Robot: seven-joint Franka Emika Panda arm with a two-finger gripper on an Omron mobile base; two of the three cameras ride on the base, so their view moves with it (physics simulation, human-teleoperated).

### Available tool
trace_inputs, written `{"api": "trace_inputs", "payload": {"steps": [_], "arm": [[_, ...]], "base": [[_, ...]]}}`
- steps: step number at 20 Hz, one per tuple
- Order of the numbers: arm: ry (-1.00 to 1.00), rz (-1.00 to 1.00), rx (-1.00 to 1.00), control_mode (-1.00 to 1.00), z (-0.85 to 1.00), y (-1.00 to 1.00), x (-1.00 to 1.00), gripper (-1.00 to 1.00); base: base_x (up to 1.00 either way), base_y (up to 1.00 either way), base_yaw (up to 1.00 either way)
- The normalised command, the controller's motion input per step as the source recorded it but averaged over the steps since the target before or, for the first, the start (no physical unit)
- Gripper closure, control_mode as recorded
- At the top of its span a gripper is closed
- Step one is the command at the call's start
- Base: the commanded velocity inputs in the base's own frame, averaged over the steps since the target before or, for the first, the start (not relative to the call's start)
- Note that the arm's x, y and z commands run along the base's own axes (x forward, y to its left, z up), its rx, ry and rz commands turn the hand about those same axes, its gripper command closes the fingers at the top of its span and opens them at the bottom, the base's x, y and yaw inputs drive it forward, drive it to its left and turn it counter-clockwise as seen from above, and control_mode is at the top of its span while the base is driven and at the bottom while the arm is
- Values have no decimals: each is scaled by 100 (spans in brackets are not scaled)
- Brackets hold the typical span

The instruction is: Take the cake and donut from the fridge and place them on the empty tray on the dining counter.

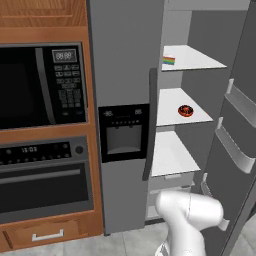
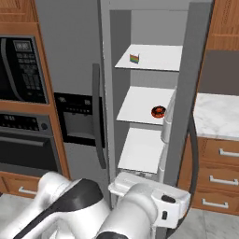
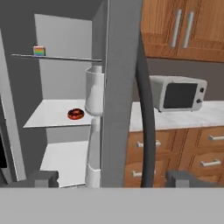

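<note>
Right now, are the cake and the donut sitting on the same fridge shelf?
No, the cake sits on the top shelf, while the donut lies on the shelf below it.

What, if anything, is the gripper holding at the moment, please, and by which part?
Nothing is held. The gripper stands open, its fingertips either side of the open fridge door edge without gripping it. The cake and donut sit on their shelves.

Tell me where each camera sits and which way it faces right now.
Left base view: behind-left of the arm, facing the open fridge.
Right base view: behind-right, same fridge, arm low left.
Hand view: on the hand, facing the door edge; open gripper at bottom.
All share the cake and donut on shelves.
</note>
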Motion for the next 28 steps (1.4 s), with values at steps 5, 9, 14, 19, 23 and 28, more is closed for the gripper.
{"api": "trace_inputs", "payload": {"steps": [5, 9, 14, 19, 23, 28], "arm": [[-14, -26, -20, -100, 20, 100, -6, -100], [0, -20, -14, -100, 0, 94, 28, -100], [0, -28, -7, -100, -3, 45, 47, -100], [1, -29, -8, -100, -17, 20, 90, -100], [0, -20, -7, -100, -21, 26, 92, -100], [0, -1, -1, -100, -18, 2, 74, -100]], "base": [[0, 0, 0], [0, 0, 0], [0, 0, 0], [0, 0, 0], [0, 0, 0], [0, 0, 0]]}}
